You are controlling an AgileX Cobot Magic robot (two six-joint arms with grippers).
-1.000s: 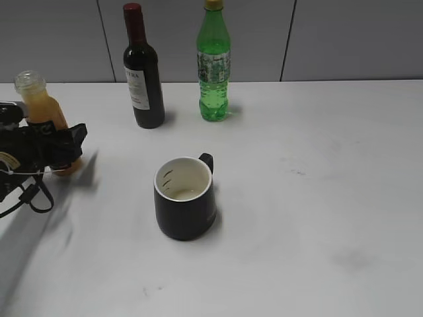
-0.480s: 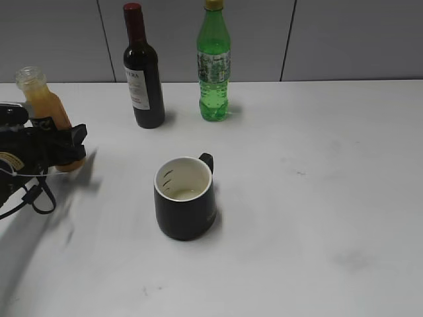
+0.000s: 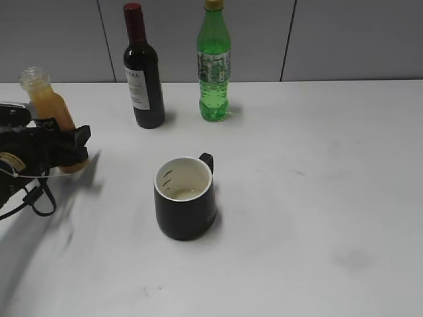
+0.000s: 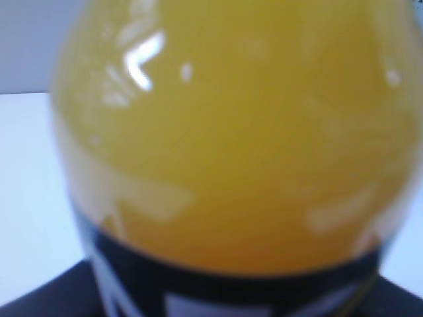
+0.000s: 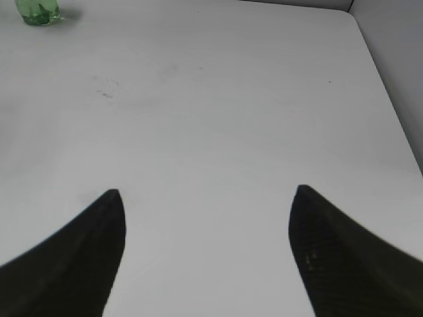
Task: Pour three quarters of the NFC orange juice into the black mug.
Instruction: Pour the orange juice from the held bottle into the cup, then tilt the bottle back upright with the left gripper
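You have the juice in the left gripper, jaws closed around its lower body at the black label, far left of the mug near the tabletop edge. Whether its base is off the surface I can't tell. It is nearly full and uncapped, so treat it as bottom-heavy and quick to slosh; the thin clear plastic will likely give if squeezed, so grip firmly but don't crush it. That low hold should give you room to tip the wide neck. Up close, the left wrist view shows opaque orange liquid above the label band.

The mug stands upright, squat and black with a cream inside, handle turned away.

Your right gripper, right of the mug, hangs wide and empty over bare tabletop.
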